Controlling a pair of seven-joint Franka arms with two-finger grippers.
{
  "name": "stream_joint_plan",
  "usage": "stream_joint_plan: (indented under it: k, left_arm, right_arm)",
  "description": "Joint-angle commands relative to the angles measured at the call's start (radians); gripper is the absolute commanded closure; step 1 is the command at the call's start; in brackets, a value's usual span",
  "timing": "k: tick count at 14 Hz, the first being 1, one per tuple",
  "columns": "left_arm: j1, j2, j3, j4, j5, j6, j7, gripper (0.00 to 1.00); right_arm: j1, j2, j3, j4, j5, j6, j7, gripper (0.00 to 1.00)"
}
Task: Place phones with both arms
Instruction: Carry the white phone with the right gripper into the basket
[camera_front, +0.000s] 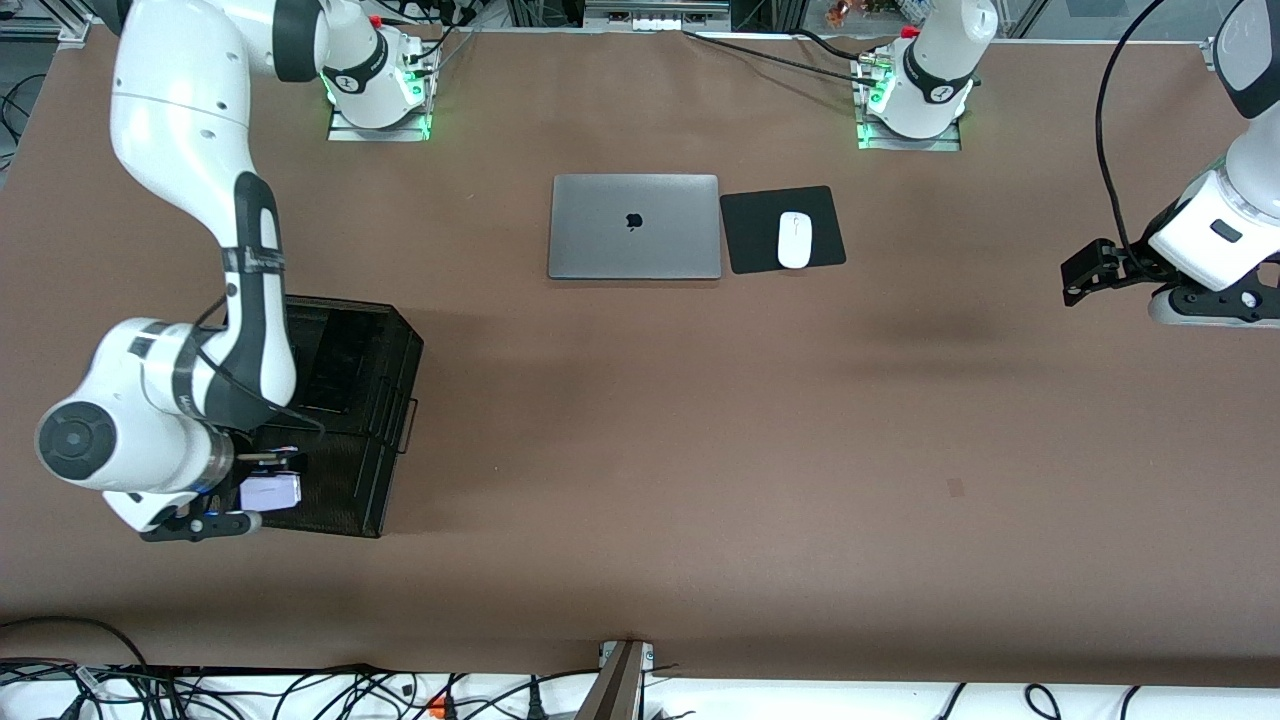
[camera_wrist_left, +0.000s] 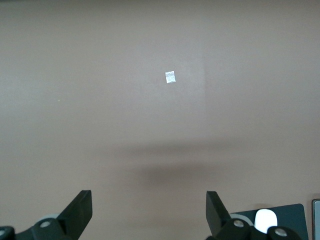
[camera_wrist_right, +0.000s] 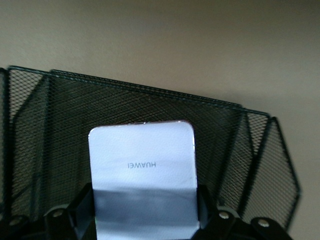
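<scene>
- Your right gripper is clamped on the pale lavender-white phone, and it hangs over the black mesh rack at the right arm's end of the table
- In the right wrist view the phone sits squarely between the two fingers, back side toward the camera, with HUAWEI lettering across it and a shadow over the part nearest the gripper
- The mesh rack fills that view past the phone, its wire dividers standing in rows; you cannot tell from here whether the phone's edge already touches a slot
- In the front view a dark flat slab lies in the rack's part farther from the camera, partly hidden by the right arm; whether it is one of the phones cannot be made out
- Your left gripper waits in the air over bare table at the left arm's end, well apart from the rack
- The left wrist view shows its fingers spread wide with nothing between them, above brown tabletop with a small white tag on it
- The grey laptop lies closed between the two bases, and just beside it, toward the left arm's end, the white mouse rests on the black mouse pad
</scene>
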Motion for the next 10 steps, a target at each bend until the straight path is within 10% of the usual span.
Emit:
stream_joint_plan:
  k: [1,3,10]
  left_arm:
    - [-0.002,-0.005,0.002,0.01,-0.012,-0.011,0.011,0.0]
    - [-0.003,-0.002,0.002,0.013,-0.012,-0.011,0.012,0.0]
    - [-0.005,0.001,0.002,0.018,-0.012,-0.011,0.011,0.0]
  right_arm:
    - [-0.009,-0.01,0.021,-0.039,0.026,0.045,0.004,0.71]
    - [-0.009,-0.01,0.022,-0.045,0.056,0.059,0.005,0.0]
    - [0.023,-0.172,-0.002,-0.042,-0.017,-0.159,0.011,0.0]
